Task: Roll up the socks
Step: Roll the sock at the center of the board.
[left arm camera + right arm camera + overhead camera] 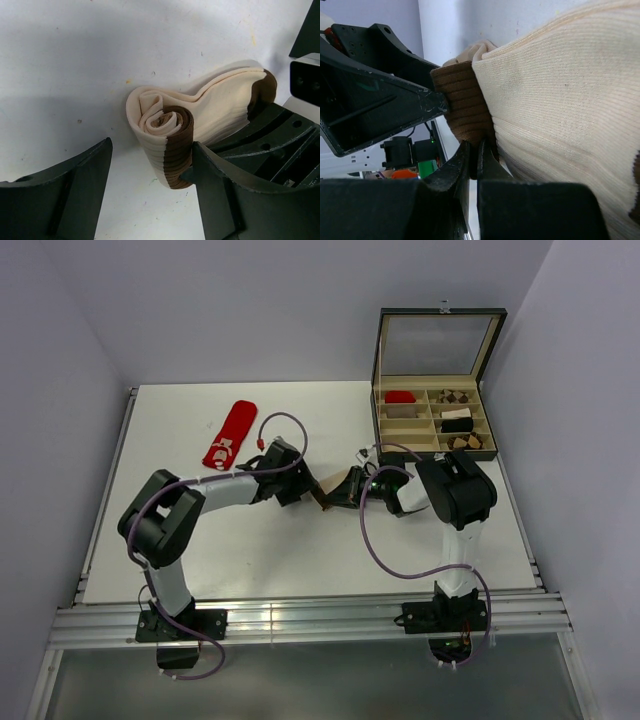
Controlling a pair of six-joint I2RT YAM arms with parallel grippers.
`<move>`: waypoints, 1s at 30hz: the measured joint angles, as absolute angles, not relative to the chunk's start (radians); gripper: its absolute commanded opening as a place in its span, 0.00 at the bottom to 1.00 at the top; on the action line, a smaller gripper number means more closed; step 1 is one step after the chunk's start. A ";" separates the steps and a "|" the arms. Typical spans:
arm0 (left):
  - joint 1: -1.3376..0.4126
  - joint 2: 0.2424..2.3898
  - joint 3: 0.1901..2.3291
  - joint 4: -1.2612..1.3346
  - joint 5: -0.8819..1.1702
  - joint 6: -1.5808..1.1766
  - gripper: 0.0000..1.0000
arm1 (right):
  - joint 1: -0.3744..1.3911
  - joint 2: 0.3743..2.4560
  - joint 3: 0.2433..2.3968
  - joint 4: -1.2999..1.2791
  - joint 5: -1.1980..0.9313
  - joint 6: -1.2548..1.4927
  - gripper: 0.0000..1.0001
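Note:
The cream sock [220, 107] lies on the white table, its brown-banded end rolled into a loose coil [167, 150] that stands on edge. My left gripper [150, 150] is open around the coil, and its right finger [215, 190] touches the brown band. My right gripper [474, 150] is shut on the sock's [560, 100] brown edge, tip to tip with the left one. In the top view the two grippers [303, 490] [345, 488] meet mid-table over the sock [324, 500]. The red sock [231, 434] lies flat at the back left, untouched.
An open compartment box [379, 425] stands at the back right with its lid [440, 345] raised. It holds a red item [400, 397], brown-patterned bundles [455, 396] and a black-and-white bundle [457, 421]. Walls close in the table on three sides.

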State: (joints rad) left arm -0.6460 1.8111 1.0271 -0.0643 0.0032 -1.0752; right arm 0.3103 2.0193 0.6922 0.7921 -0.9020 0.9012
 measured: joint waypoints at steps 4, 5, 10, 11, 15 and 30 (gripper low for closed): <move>-0.646 1.825 1.039 -0.064 0.001 -1.071 0.61 | 0.310 2.019 0.694 0.785 -0.904 0.901 0.00; -0.646 1.829 1.042 -0.064 0.001 -1.069 0.56 | 0.310 2.019 0.695 0.783 -0.904 0.901 0.00; -0.647 1.844 1.052 -0.061 0.002 -1.068 0.29 | 0.310 2.019 0.704 0.761 -0.905 0.894 0.00; -0.648 1.845 1.056 -0.063 0.002 -1.067 0.19 | 0.310 2.018 0.707 0.752 -0.906 0.890 0.00; -0.650 1.845 1.073 -0.089 -0.006 -1.057 0.10 | 0.310 2.012 0.720 0.719 -0.909 0.870 0.11; -0.653 1.842 1.174 -0.338 -0.045 -0.917 0.06 | 0.475 1.688 0.678 0.385 -0.528 0.572 0.55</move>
State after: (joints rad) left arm -0.6533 1.8420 1.1740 -0.3382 -0.0448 -0.9173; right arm 0.4751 1.6882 0.6777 0.3851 -0.5282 0.5716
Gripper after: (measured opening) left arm 0.200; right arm 0.537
